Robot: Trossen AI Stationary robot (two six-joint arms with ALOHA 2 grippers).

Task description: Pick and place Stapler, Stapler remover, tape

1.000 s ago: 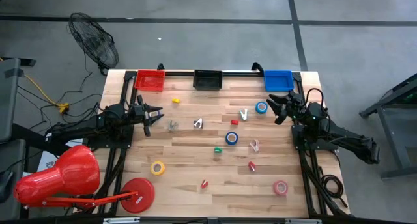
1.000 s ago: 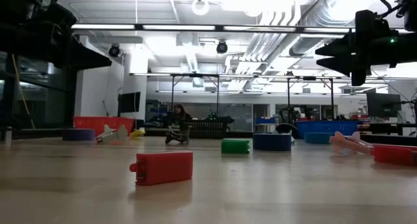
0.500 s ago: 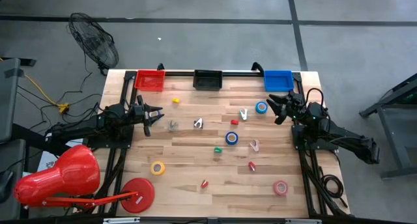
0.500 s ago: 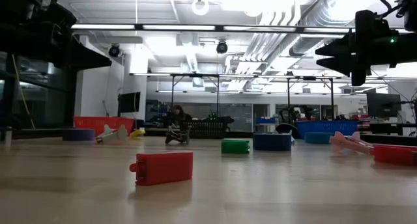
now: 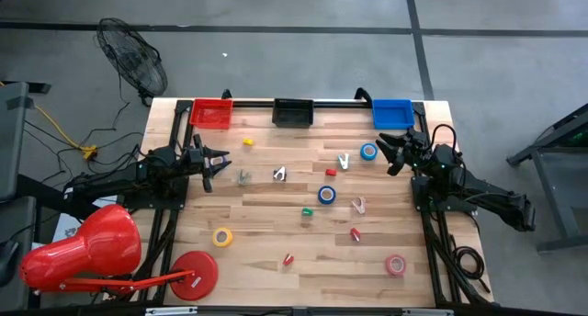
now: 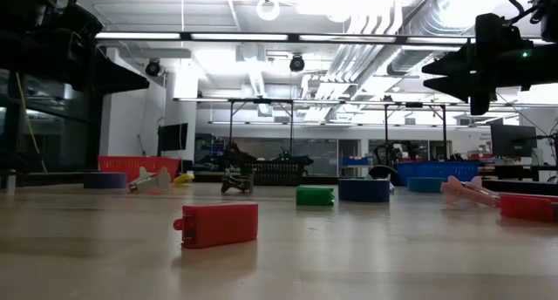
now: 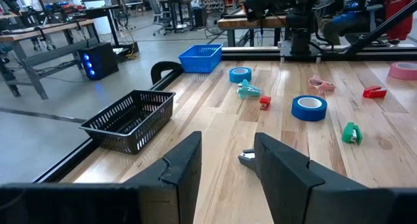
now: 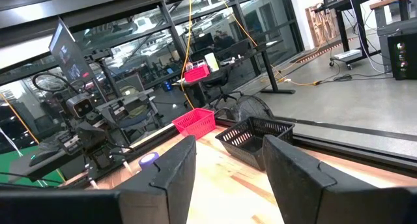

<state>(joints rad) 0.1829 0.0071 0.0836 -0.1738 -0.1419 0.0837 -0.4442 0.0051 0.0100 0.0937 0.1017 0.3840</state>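
Wood table (image 5: pixel 266 252), slatted top. Three bins along far edge: red bin (image 5: pixel 212 112) at left corner, black bin (image 5: pixel 293 112) in middle, blue bin (image 5: pixel 392 112) at right corner. Red lamp (image 5: pixel 78 253) off table's near-left corner, its round red base (image 5: pixel 194 275) on table. Fan (image 5: pixel 133 68) on floor beyond far-left corner. Yellow cable (image 5: pixel 57 128) on floor at left. Grey floor w/ dark seams. Low view: bright ceiling lights, pipes overhead.

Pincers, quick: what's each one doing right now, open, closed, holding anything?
Left pincer: open, holding nothing.
Right pincer: open, holding nothing.
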